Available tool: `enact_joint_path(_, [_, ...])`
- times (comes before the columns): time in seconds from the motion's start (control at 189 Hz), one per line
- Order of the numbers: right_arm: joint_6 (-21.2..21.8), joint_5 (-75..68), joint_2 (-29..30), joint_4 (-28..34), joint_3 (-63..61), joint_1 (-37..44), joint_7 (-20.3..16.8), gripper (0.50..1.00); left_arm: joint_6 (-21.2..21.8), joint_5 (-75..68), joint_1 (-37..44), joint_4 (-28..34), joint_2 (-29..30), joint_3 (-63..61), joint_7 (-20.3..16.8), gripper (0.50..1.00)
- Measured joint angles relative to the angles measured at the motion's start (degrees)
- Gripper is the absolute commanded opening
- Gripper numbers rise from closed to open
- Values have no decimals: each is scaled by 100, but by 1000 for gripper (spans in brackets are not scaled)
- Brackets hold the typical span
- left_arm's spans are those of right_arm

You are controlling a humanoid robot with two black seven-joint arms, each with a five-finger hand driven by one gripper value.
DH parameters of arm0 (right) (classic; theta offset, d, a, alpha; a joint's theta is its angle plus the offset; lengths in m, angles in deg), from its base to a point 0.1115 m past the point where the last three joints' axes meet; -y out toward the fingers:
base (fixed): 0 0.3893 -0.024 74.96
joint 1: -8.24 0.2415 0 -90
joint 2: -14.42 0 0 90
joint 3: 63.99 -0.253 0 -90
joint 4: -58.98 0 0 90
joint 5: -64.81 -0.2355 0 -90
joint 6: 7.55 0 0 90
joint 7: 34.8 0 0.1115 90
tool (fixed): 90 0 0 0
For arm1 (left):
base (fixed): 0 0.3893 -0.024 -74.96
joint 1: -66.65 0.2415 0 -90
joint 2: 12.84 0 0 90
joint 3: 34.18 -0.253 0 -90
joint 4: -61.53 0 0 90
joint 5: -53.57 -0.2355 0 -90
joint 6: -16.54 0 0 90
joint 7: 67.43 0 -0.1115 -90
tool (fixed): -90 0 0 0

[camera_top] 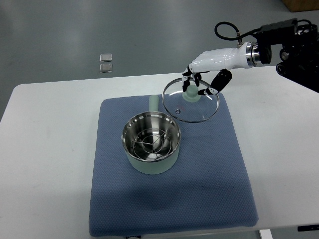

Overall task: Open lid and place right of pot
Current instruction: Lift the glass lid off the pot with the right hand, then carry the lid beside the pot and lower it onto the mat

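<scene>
A pale green pot (151,144) with a steel inside and a wire rack in it stands open on the blue mat (209,184); its handle (153,102) points to the far side. My right hand (202,82) comes in from the right edge and is shut on the pale green knob (191,93) of the round glass lid (191,100). The lid is off the pot, tilted, at the pot's far right over the mat's far edge. I cannot tell whether its rim touches the mat. The left arm does not show.
The mat lies on a white table (45,149). Two small clear squares (105,62) lie on the grey floor beyond the table's far edge. My dark right arm (294,42) with its cable fills the top right corner.
</scene>
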Motion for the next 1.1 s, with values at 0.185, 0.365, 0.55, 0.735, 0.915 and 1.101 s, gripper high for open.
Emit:
enact_joint_path(0.185, [-180,-35,-42,-96,-2,-397,0,500,0,0,0,0,0,0,0,1000])
enact_joint_path(0.365, [-272,-37,-50,-127,2,-697,0,500,0,0,0,0,0,0,0,1000])
enact_joint_path(0.55, [-384,-38,-53,-136,5,-985,0,500,0,0,-2,0,0,0,0,1000])
enact_joint_path(0.735, [-467,-40,-44,-132,19,-1246,0,500,0,0,0,0,0,0,0,1000])
enact_joint_path(0.915, [-520,-40,26,-128,21,-1369,0,570,0,0,-1,0,0,0,0,1000])
enact_joint_path(1.101, [-580,-40,43,-130,22,-1433,0,789,0,0,0,0,0,0,0,1000])
